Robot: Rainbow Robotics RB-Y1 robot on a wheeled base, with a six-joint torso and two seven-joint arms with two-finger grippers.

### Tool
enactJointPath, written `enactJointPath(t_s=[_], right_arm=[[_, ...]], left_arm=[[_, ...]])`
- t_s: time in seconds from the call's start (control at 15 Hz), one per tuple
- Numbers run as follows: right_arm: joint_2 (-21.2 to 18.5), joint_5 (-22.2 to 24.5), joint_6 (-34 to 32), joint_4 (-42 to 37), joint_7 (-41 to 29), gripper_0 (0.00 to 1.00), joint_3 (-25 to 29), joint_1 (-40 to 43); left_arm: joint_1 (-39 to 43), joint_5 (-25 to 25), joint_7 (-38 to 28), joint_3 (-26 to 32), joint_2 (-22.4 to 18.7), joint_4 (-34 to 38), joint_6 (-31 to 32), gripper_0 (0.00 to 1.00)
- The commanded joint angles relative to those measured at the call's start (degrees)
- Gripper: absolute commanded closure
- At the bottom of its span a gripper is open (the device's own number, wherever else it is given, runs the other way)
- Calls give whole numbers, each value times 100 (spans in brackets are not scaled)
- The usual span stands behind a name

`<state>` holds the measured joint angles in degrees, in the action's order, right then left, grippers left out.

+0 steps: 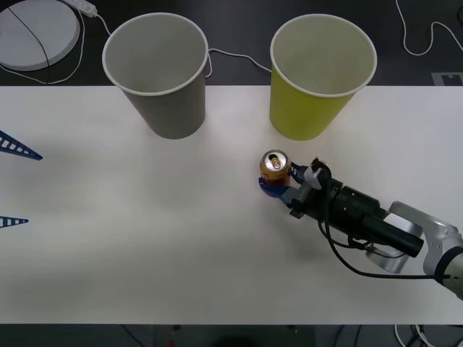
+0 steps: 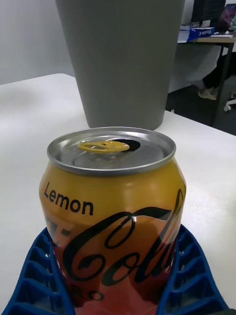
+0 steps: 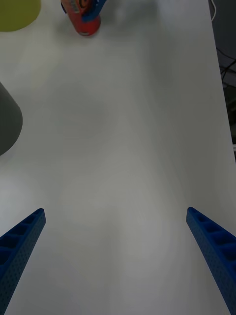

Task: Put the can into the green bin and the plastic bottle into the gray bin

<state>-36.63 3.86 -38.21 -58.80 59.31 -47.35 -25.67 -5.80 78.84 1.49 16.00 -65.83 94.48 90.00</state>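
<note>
The can [image 1: 275, 167] stands upright on the white table, in front of the green bin [image 1: 307, 108]. Its orange upper band and silver top [image 2: 112, 147] fill the right wrist view. My right gripper [image 1: 277, 186] is shut on the can, its blue ribbed fingers [image 2: 189, 275] pressed against both sides of the lower body. The gray bin [image 1: 170, 108] stands at the back left of the green one and rises behind the can [image 2: 123, 59]. My left gripper [image 1: 18, 188] hangs open at the table's left edge, far from everything. The plastic bottle is out of view.
A white round device [image 1: 36, 32] and loose cables [image 1: 239, 59] lie on the dark floor behind the table. In the left wrist view the can [image 3: 87, 22], green bin [image 3: 17, 12] and gray bin [image 3: 7, 123] sit far beyond my open left gripper [image 3: 114, 211].
</note>
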Motion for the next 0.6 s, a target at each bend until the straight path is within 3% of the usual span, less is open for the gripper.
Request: enactJointPath(t_s=[0.07, 0.33, 0.6], right_arm=[[-133, 124, -11, -140, -86, 100, 7, 9], [-520, 440, -11, -545, -306, 100, 68, 123], [-1039, 2171, -20, -1397, -1694, 100, 851, 563]], left_arm=[[0, 0, 0, 0, 0, 0, 0, 0], [0, 0, 0, 0, 0, 0, 0, 0], [0, 0, 0, 0, 0, 0, 0, 0]])
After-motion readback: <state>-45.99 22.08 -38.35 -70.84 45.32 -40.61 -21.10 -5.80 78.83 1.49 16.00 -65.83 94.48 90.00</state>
